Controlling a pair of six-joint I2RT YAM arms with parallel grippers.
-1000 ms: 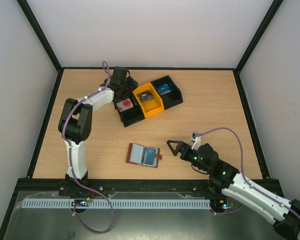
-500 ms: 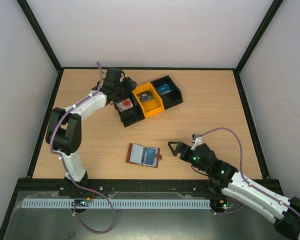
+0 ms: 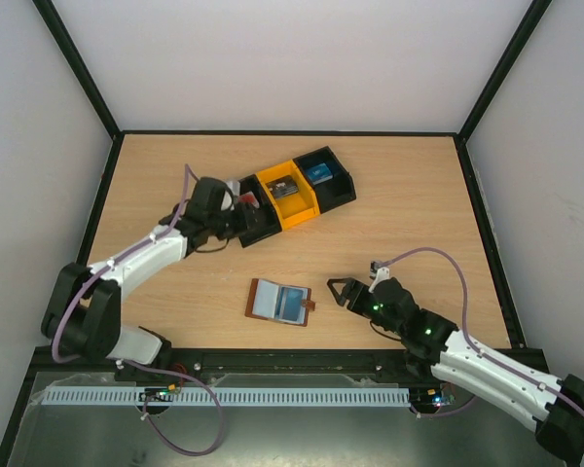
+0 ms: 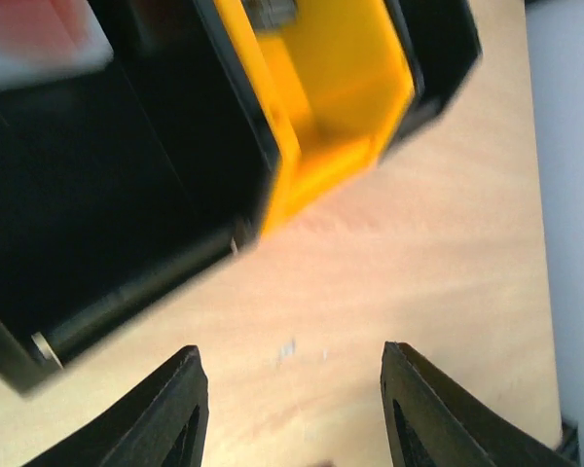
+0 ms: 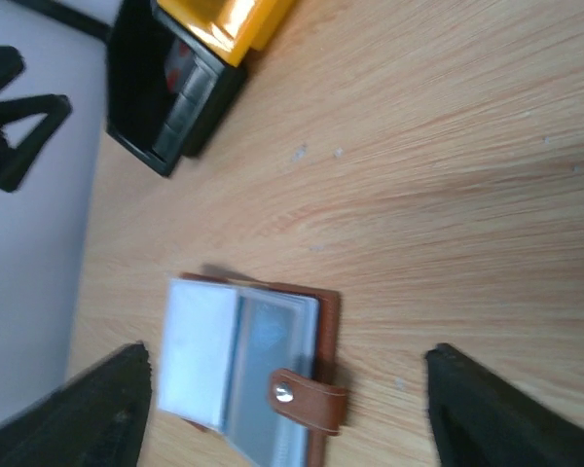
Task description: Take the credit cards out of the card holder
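Observation:
The brown card holder point(image 3: 280, 302) lies open on the table, strap tab to the right. A blue card point(image 3: 293, 305) shows through its right sleeve; the left sleeve looks pale. My right gripper point(image 3: 333, 290) hovers just right of the holder, open, nothing gripped. In the right wrist view the holder point(image 5: 253, 365) lies below and between the fingers point(image 5: 97, 418) of that gripper point(image 5: 287, 355). My left gripper point(image 3: 245, 216) is open at the near side of the left black bin point(image 3: 253, 216). The left wrist view shows only bare wood between the tips of this gripper point(image 4: 292, 389).
Three bins stand in a row at the back: a black one with a red-and-white thing point(image 3: 243, 202), an orange one point(image 3: 290, 195) with a dark thing, and a black one point(image 3: 326, 177) with a blue thing. Black rails edge the table.
The left arm has pulled back from behind the bins toward the near left, its gripper now at the left black bin's front. The right gripper has crept toward the holder and narrowed a little.

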